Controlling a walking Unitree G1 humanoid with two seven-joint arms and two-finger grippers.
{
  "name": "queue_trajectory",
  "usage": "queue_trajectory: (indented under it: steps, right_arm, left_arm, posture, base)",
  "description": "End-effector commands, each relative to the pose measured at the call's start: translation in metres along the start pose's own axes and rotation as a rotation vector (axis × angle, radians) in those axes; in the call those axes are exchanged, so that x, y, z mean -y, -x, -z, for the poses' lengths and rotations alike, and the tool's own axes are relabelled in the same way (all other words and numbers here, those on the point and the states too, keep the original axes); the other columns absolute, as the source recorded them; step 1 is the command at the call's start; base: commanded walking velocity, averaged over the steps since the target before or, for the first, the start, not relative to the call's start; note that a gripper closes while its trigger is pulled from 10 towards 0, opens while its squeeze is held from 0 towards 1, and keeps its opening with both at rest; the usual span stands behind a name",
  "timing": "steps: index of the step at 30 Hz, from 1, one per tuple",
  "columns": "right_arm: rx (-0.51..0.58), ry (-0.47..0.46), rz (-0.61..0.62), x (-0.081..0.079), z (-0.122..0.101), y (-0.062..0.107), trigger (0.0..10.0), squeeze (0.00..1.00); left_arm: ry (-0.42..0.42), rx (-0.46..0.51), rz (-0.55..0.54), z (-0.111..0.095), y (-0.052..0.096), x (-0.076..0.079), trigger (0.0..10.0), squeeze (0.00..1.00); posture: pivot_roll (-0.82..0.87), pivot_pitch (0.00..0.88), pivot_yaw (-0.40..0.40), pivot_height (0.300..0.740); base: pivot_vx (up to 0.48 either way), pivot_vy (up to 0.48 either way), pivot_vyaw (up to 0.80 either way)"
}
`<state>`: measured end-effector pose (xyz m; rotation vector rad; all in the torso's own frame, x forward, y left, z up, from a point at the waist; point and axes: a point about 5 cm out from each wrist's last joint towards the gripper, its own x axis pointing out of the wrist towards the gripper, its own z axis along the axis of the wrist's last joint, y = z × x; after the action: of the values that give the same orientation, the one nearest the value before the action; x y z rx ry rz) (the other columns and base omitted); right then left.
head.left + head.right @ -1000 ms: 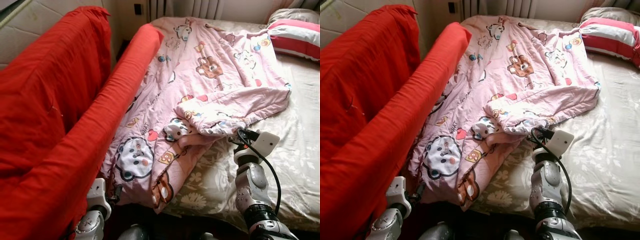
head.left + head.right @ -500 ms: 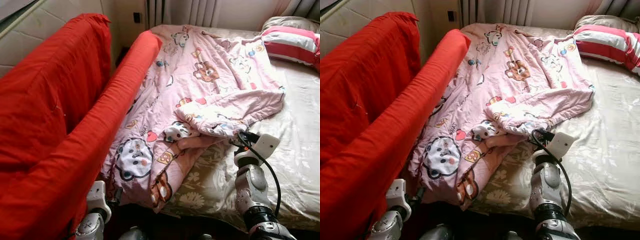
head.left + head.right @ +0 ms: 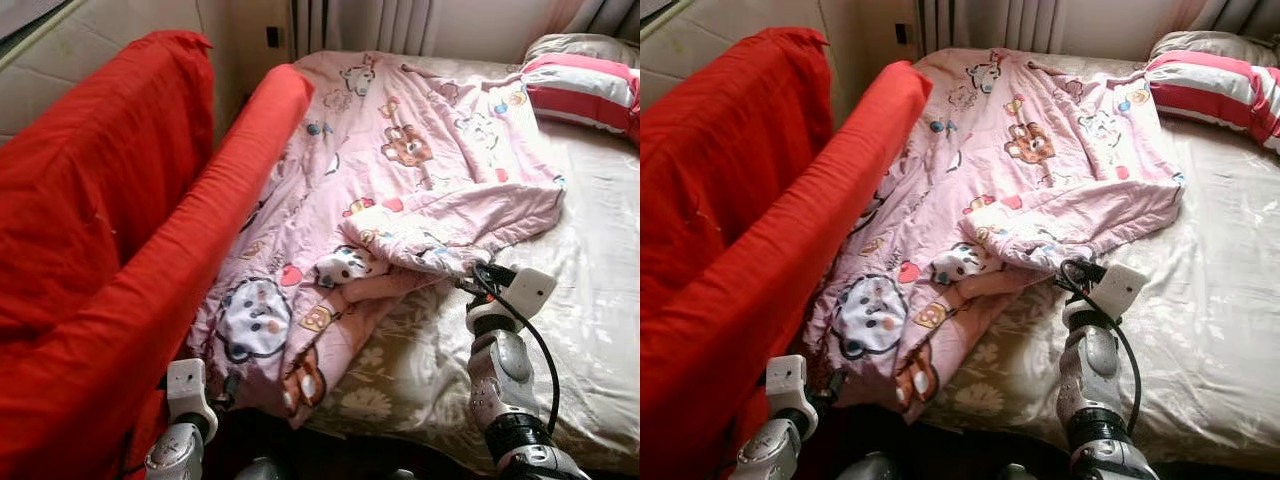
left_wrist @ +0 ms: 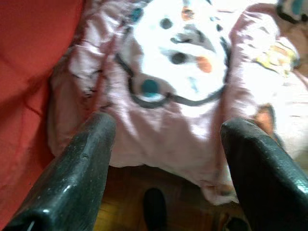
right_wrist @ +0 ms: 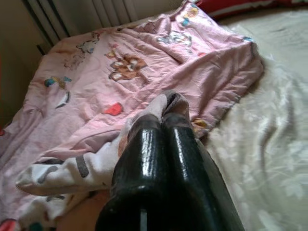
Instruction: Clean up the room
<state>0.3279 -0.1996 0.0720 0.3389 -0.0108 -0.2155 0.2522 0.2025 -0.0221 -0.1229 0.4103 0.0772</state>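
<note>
Fingers [image 5: 161, 159] of the right gripper [image 5: 163, 120] are pressed together, clamping a fold of the pink cartoon-print quilt [image 3: 400, 170] at its near right edge on the bed. Left gripper [image 4: 166, 139] hangs low at the bed's near left corner, jaws wide apart, touching nothing, just short of the quilt's hanging edge. Floral beige sheet [image 3: 590, 250] covers the mattress. Red-covered rail [image 3: 190, 240] runs along the left. Striped pillow [image 3: 585, 85] lies far right.
</note>
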Motion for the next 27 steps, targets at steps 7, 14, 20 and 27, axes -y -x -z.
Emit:
queue_trajectory:
  steps: [7, 14, 20, 27]
  right_arm:
    - [-0.004, 0.003, 0.008, 0.0017, 0.0028, 0.0037, 10.0, 0.00]
    - [-0.009, 0.003, 0.002, -0.0003, 0.0054, 0.0056, 10.0, 0.00]
    - [-0.008, 0.007, -0.001, -0.0004, 0.0055, 0.0063, 10.0, 0.00]
    - [-0.005, 0.011, 0.001, 0.0001, 0.0050, 0.0068, 10.0, 0.00]
  left_arm:
    - [-0.002, -0.027, -0.006, 0.0090, 0.0046, -0.0025, 10.0, 0.00]
    - [0.000, -0.025, 0.000, 0.0092, 0.0044, -0.0008, 10.0, 0.00]
    - [-0.001, -0.024, 0.006, 0.0098, 0.0049, -0.0005, 10.0, 0.00]
    - [0.008, -0.019, 0.013, 0.0101, 0.0051, 0.0010, 10.0, 0.00]
  posture:
    - [0.05, 0.176, 0.014, 0.740]
    - [0.05, 0.180, 0.014, 0.740]
    - [0.05, 0.184, 0.012, 0.740]
    - [0.05, 0.186, 0.011, 0.740]
  base:
    - [0.000, -0.266, 0.00]
    - [0.000, 0.000, 0.00]
    - [0.000, 0.000, 0.00]
    - [-0.035, 0.000, 0.00]
